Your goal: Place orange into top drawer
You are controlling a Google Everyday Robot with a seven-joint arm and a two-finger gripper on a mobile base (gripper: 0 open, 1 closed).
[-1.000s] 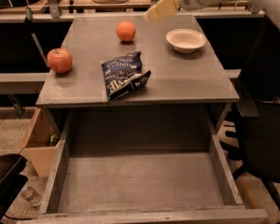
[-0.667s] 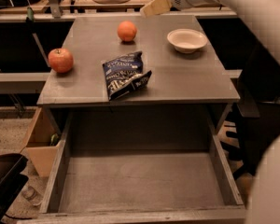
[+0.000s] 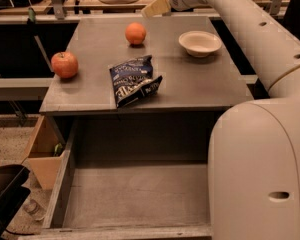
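Observation:
The orange (image 3: pixel 135 33) sits on the grey tabletop (image 3: pixel 190 79) near its far edge, left of centre. The top drawer (image 3: pixel 135 194) is pulled out below the table's front edge, with a flat grey bottom and nothing in it. My gripper (image 3: pixel 155 7) reaches over the far edge of the table, just above and to the right of the orange, not touching it. My arm (image 3: pixel 250 39) comes in from the right and fills the lower right of the view, hiding the drawer's right side.
A red-and-yellow apple (image 3: pixel 64 64) lies at the table's left edge. A dark blue snack bag (image 3: pixel 134 80) lies near the front centre. A white bowl (image 3: pixel 200 42) stands at the far right. A cardboard box (image 3: pixel 42 156) sits on the floor at the left.
My arm has swung left, bringing the gripper from above the bowl area toward the orange. The arm's body has come to fill the right foreground. The objects have not moved.

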